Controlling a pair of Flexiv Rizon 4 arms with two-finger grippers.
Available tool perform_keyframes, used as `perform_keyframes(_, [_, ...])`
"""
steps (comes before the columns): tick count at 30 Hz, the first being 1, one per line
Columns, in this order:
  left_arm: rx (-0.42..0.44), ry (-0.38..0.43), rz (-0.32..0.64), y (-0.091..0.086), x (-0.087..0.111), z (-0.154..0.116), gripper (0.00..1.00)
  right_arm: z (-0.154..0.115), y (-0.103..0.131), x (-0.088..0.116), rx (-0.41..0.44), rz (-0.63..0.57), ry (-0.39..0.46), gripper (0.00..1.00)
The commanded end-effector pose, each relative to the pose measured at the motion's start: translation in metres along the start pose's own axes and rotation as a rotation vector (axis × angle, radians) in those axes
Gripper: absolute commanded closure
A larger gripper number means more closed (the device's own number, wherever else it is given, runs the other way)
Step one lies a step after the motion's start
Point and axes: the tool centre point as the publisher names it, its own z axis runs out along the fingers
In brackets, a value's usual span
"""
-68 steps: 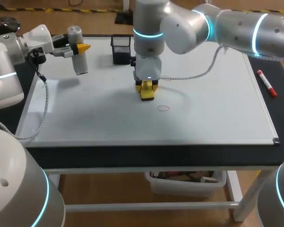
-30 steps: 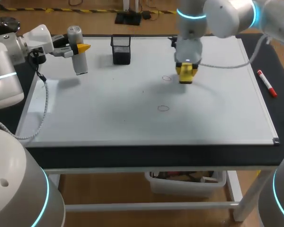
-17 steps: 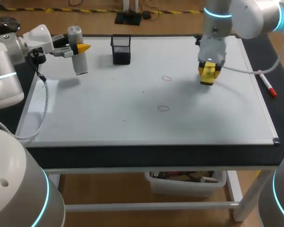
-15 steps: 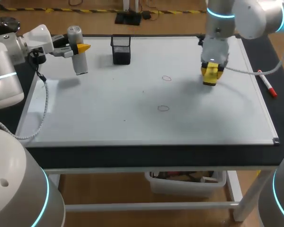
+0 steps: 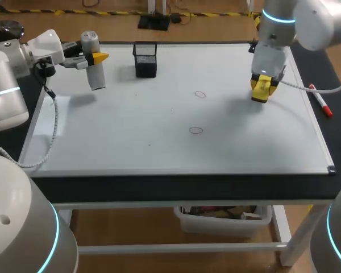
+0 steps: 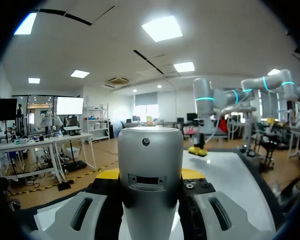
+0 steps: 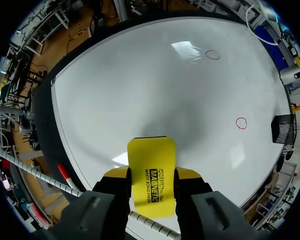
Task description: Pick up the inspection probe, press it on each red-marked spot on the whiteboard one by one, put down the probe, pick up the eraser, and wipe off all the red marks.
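Note:
My left gripper (image 5: pixel 94 58) is shut on the inspection probe (image 5: pixel 95 71), a grey cylinder, above the whiteboard's (image 5: pixel 131 142) far left corner. In the left wrist view the probe (image 6: pixel 150 150) stands upright between the fingers of the left gripper (image 6: pixel 151 181). My right gripper (image 5: pixel 261 88) is shut on the yellow eraser (image 5: pixel 260 92) over the board's right part. The eraser (image 7: pixel 151 167) sticks out ahead of the right gripper (image 7: pixel 151 176). Two small red rings (image 5: pixel 200 94) (image 5: pixel 196 130) lie mid-board, left of the eraser; the right wrist view shows both rings (image 7: pixel 213 55) (image 7: pixel 241 123) off to the right.
A black mesh holder (image 5: pixel 145 59) stands at the back of the board, between the two grippers. A red marker (image 5: pixel 320 100) lies on the dark table strip right of the board, close to my right gripper. The board's front edge (image 5: pixel 182 173) runs along the table front.
My right arm has carried the eraser from the board's middle to its right part, past the upper red ring. The left arm and the probe have stayed still.

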Motion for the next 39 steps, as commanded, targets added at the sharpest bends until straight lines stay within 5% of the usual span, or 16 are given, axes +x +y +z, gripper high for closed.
perform_keyframes(1, [0.004, 0.001, 0.002, 0.000, 0.000, 0.000, 1.00, -0.002, 0.002, 0.005, 0.005, -0.004, -0.006, 1.00])
perform_keyframes(8, [0.012, 0.010, 0.006, -0.001, 0.001, 0.001, 1.00, -0.002, 0.002, 0.005, 0.005, -0.004, -0.006, 1.00])
perform_keyframes(20, [0.032, 0.132, 0.046, -0.003, 0.039, 0.043, 1.00, -0.002, 0.002, 0.005, 0.005, -0.004, -0.006, 1.00])
perform_keyframes(39, [0.063, 0.438, 0.027, -0.001, 0.089, 0.142, 1.00, -0.002, 0.002, 0.005, 0.005, -0.004, -0.006, 1.00])
